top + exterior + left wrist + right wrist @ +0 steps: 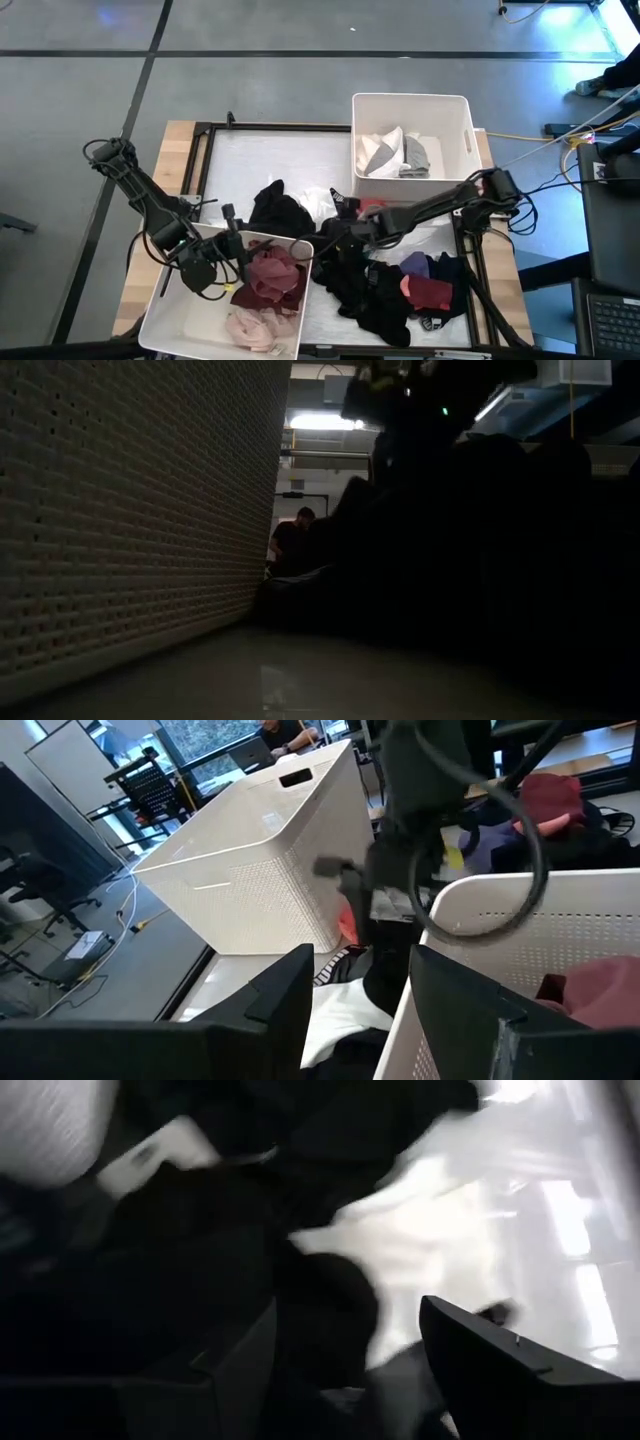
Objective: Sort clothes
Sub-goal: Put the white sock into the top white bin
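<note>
The heap of small soft black, purple and maroon fabric garments (395,285) lies on the tabletop (240,160). Limp and light, they bunch easily; pinch a raised fold. The right gripper (340,238) hangs over them with jaws released, like the left gripper (232,222).

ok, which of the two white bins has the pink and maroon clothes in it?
The near bin under the left gripper: it holds maroon and pink clothes. The far bin holds only white and grey pieces.

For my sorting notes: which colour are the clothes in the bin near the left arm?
Maroon on top, pale pink below; the high view shows it best.
</note>
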`<move>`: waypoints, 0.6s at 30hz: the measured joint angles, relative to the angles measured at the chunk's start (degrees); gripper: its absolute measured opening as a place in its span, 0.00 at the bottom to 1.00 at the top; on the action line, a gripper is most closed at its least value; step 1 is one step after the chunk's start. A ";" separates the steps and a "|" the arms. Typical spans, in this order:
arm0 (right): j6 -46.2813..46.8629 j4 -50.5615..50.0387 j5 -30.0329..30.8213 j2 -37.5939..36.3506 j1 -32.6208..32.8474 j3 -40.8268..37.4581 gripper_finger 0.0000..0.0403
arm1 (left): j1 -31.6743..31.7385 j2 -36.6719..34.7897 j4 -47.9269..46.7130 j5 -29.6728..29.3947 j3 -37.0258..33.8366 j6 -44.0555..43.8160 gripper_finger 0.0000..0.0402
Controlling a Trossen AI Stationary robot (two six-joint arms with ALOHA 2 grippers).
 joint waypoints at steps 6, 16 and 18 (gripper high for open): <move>1.98 -7.58 -8.16 1.98 2.21 0.09 0.62 | 0.00 0.00 -0.03 0.04 -0.02 -0.09 0.39; 4.14 -20.77 -8.21 -1.06 8.76 1.00 0.62 | 0.00 0.00 0.03 0.04 -0.02 -0.08 0.39; 4.04 -21.25 -6.92 -1.96 9.16 2.81 0.62 | 0.00 0.00 0.11 0.04 -0.02 -0.08 0.39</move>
